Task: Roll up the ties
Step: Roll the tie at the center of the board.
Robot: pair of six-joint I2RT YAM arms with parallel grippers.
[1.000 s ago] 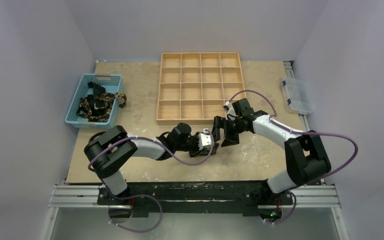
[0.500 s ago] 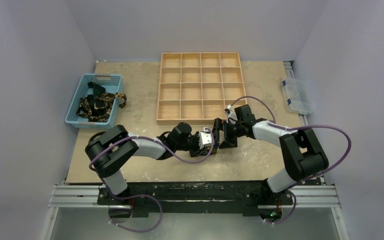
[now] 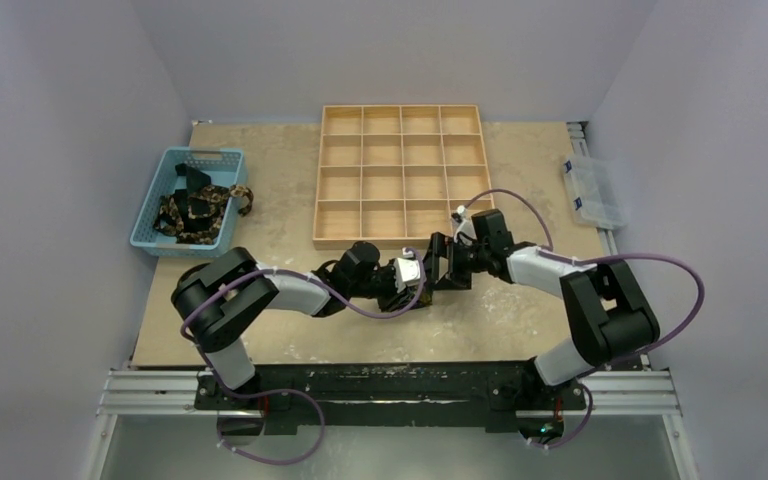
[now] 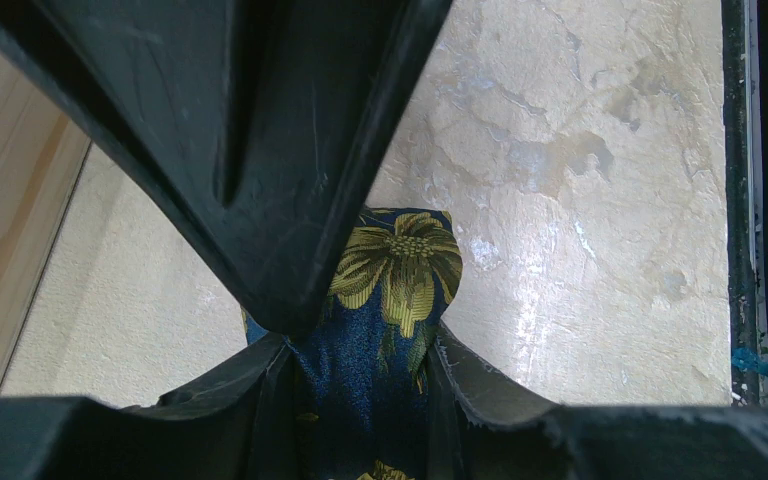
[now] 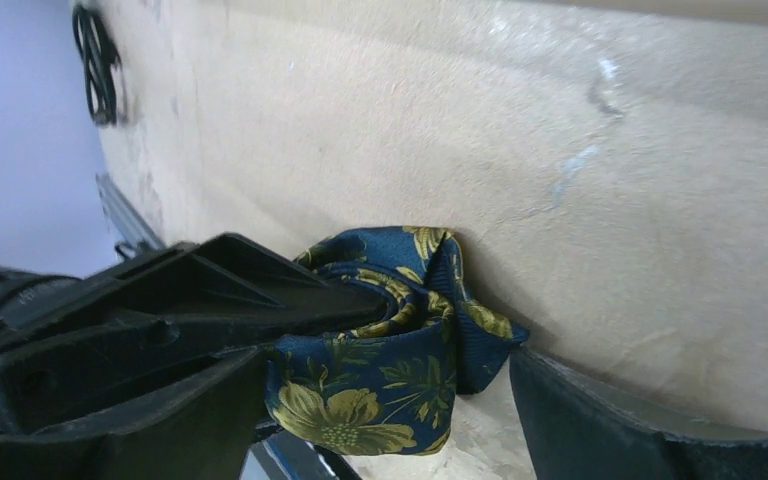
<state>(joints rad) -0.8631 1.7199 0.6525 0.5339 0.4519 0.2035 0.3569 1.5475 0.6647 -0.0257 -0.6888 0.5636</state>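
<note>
A rolled tie (image 5: 390,375), navy with yellow-gold flowers, is held just above the table in front of the wooden tray (image 3: 400,175). My left gripper (image 3: 412,276) is shut on the tie (image 4: 395,280); its fingers (image 4: 495,385) clamp the fabric on both sides. My right gripper (image 3: 440,264) is open and straddles the roll from the right. One of its fingers (image 5: 130,420) rests against the roll's side, and the other (image 5: 640,430) stands just clear of it. The roll is hidden under the grippers in the top view. More ties (image 3: 195,208) lie in the blue basket (image 3: 160,180).
The wooden tray has several square compartments and lies just beyond the grippers. A clear plastic box (image 3: 590,190) sits at the table's right edge. The black front rail (image 4: 765,200) runs along the table's near side.
My right gripper has moved down a little, close beside the left gripper, and its fingers straddle the roll. The left arm has barely moved.
</note>
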